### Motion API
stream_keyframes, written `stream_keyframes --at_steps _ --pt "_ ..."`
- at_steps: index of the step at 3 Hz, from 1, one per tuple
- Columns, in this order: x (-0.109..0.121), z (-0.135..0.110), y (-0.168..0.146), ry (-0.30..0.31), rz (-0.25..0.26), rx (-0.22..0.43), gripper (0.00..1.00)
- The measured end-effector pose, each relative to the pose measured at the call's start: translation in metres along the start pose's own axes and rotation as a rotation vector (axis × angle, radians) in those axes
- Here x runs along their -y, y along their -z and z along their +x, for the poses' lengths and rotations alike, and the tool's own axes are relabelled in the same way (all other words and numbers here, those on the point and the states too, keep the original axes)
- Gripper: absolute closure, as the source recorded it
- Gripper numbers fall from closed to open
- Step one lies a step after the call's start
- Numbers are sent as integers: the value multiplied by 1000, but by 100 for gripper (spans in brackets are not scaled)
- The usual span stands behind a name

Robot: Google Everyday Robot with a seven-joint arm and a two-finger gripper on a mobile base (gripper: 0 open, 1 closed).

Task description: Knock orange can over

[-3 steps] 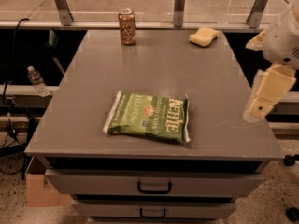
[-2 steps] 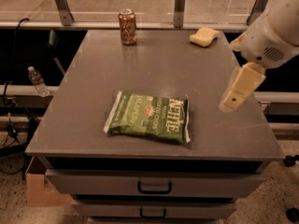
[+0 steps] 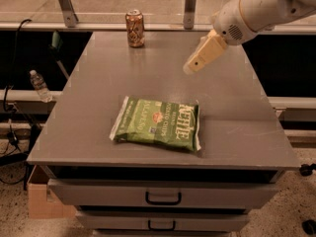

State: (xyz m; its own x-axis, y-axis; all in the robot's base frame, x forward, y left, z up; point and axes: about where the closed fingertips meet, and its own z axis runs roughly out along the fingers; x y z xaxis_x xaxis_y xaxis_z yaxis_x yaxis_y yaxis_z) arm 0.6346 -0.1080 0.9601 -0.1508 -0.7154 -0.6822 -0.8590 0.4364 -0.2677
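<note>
The orange can (image 3: 135, 28) stands upright near the far edge of the grey table (image 3: 98, 107), left of centre. It is orange-brown with pale swirls and a silver top. My gripper (image 3: 190, 68) hangs above the table's far right part, on the end of the white arm (image 3: 256, 9) that comes in from the upper right. It points down and to the left, well to the right of the can and a little nearer to me, apart from it. It holds nothing.
A green Kettle chip bag (image 3: 158, 124) lies flat in the middle of the table, nearer the front. Drawers (image 3: 163, 196) sit under the table's front edge. A water bottle (image 3: 39, 85) stands off the table to the left. Metal rail posts (image 3: 65, 6) rise behind the table.
My arm has swung left and toward the far side, from beyond the table's right edge to over its far right part. It now hides the yellow sponge. The can and bag have not moved.
</note>
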Motion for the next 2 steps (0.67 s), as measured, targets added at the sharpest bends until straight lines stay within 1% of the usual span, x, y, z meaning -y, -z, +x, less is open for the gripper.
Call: stream_keyframes --at_steps 1,2 --pt "-1 1 0 0 -3 -2 0" --pt "2 1 -17 -17 10 15 0"
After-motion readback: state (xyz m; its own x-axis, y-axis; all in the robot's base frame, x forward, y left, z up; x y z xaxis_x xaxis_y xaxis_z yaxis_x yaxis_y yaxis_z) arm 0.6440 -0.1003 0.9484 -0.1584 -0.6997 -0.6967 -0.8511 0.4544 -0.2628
